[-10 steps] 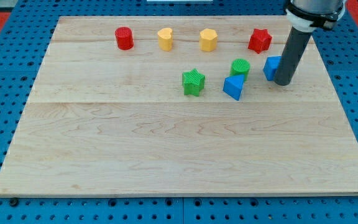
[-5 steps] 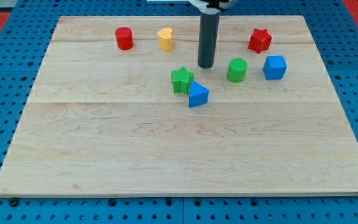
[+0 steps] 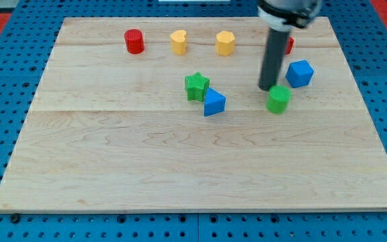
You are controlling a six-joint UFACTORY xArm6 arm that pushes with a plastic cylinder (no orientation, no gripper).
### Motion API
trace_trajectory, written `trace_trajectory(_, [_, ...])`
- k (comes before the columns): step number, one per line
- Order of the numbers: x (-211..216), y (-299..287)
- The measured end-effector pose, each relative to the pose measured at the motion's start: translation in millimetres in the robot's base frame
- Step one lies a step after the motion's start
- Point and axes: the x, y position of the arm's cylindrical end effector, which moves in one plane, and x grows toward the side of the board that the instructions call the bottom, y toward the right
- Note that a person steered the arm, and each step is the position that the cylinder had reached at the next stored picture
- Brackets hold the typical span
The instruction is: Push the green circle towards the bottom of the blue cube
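The green circle (image 3: 278, 99) lies on the wooden board, below and left of the blue cube (image 3: 300, 73) at the view's right. My tip (image 3: 268, 88) rests just above and left of the green circle, close to touching it, and left of the blue cube. The rod rises from there toward the view's top and hides most of a red star (image 3: 288, 45).
A green star (image 3: 196, 87) and a blue triangle (image 3: 213, 103) touch near the board's middle. A red cylinder (image 3: 134, 41), a yellow heart (image 3: 179, 42) and a yellow hexagon (image 3: 225, 42) line the view's top. The board's right edge (image 3: 365, 81) is near the cube.
My tip moved right from beside the yellow hexagon to the green circle. The green circle has slid down and right. The blue cube shifted slightly right.
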Motion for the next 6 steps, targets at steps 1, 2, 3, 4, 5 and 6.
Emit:
trace_trajectory(1, [1, -5])
trace_trajectory(2, [20, -56])
trace_trajectory(3, [46, -32])
trace_trajectory(4, [49, 13])
trace_trajectory(5, [53, 19])
trace_trajectory(6, [59, 21])
